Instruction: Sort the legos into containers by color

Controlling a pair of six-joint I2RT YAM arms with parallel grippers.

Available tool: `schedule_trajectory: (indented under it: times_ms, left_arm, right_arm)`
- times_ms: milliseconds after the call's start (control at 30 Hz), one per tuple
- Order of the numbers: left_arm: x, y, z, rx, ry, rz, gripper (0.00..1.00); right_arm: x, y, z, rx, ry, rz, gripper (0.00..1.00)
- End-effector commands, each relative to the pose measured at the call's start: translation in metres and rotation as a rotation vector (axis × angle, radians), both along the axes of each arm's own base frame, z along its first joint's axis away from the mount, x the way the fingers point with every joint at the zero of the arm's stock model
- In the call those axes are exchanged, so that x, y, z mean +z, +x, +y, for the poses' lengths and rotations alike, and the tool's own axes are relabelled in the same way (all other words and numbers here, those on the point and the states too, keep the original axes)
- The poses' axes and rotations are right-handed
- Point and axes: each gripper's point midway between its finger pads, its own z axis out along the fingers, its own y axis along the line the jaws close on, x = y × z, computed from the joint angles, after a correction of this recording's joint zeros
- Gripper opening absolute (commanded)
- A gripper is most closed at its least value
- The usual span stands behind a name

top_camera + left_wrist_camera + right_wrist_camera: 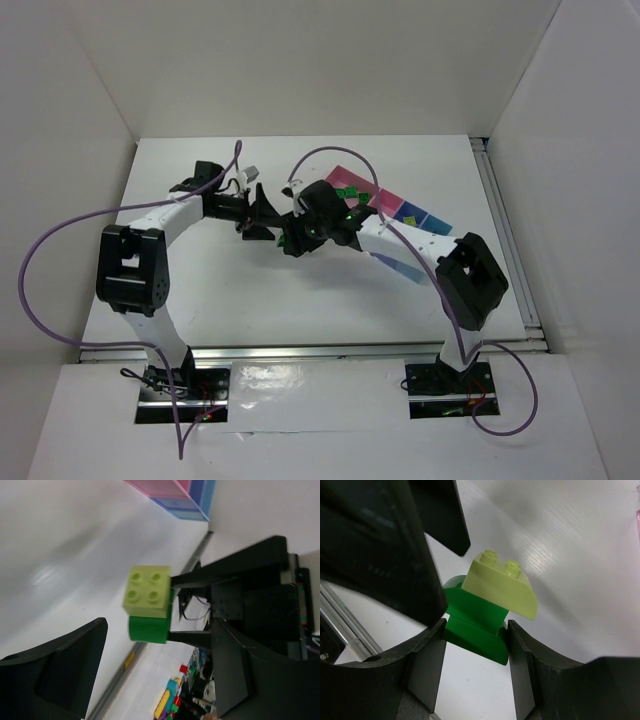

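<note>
A pale yellow-green studded plastic brick (148,590) is sitting on a dark green brick (147,629). The right gripper (171,609) is pinching the green one.

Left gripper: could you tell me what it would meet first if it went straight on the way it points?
Most likely the yellow-green brick, stacked on the green brick held by the right gripper; depth is unclear.
</note>
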Motion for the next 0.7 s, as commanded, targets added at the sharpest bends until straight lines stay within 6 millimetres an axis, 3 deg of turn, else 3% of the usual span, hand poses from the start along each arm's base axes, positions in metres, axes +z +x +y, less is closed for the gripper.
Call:
schedule_trajectory:
  times_ms: [0,133,267,400,667]
  left_arm:
    - [0.021,-0.011,-0.014,-0.12,-0.13,-0.071,0.88]
    - [0.021,-0.017,-0.028,-0.167,-0.14,-0.076,0.84]
    - [0.011,-0.013,-0.028,-0.168,-0.136,-0.058,0.72]
    - [0.002,-0.011,-0.027,-0.156,-0.116,-0.033,0.72]
    - [-0.012,-0.008,-0.029,-0.146,-0.085,-0.002,0.82]
  right_arm:
    - [0.019,-0.005,0.005,0.049,0.053,-0.034,0.34]
    - [0.026,-0.004,0.007,0.062,0.06,-0.042,0.34]
    - [0.031,-0.003,0.008,0.062,0.072,-0.056,0.34]
    - [0.033,-0.002,0.01,0.062,0.079,-0.062,0.34]
    - [0.038,-0.004,0.008,0.062,0.085,-0.069,0.33]
